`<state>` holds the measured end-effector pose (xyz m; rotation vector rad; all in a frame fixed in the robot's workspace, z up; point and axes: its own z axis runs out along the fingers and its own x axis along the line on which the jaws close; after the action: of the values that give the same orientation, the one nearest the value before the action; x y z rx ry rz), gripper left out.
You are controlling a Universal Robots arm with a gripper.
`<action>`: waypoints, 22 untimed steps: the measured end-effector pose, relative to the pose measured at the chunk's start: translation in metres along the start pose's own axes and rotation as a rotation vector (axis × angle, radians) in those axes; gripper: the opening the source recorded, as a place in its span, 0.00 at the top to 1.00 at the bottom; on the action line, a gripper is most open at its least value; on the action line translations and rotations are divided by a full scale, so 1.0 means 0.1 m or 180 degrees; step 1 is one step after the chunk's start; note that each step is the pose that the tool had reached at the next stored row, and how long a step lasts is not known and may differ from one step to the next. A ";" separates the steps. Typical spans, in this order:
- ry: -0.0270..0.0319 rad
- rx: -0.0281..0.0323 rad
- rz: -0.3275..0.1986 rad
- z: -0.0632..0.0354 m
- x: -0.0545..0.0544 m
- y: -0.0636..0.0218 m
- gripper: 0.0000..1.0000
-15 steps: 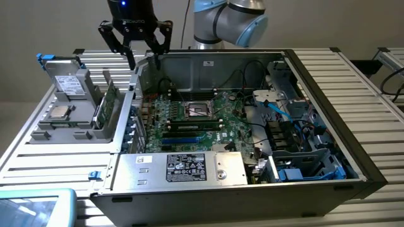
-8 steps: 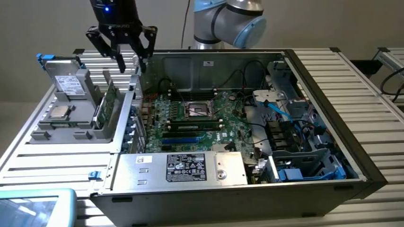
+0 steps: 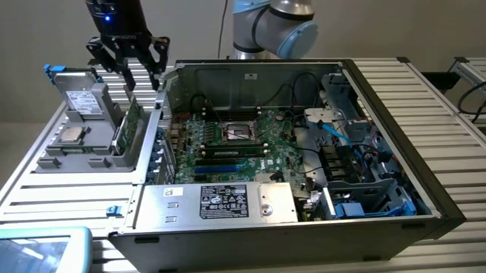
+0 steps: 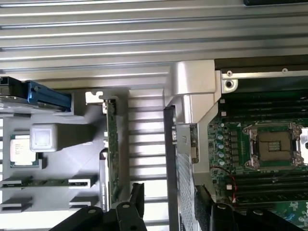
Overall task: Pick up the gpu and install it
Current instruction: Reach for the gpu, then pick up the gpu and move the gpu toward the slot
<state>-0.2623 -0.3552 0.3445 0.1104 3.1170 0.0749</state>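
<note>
Spread, empty jaws are hovering above the gpu standing edgewise beside the case; approach step, seemingly needing them straddling its edge.

Robotics lab: robot arm, open computer case on slatted metal table.

Exterior view oblique, high — wrist view close, straight down; motherboard shared.
</note>
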 end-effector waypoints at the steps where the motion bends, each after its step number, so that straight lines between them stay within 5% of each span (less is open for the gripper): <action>1: 0.0000 0.0000 -0.0001 0.016 0.05 0.006 0.46; 15: 0.0000 0.0000 0.0000 0.227 0.70 0.089 0.46; 22: 0.0000 0.0000 0.0000 0.231 0.72 0.091 0.46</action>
<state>-0.3333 -0.3399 0.3205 0.1103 3.1170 0.0749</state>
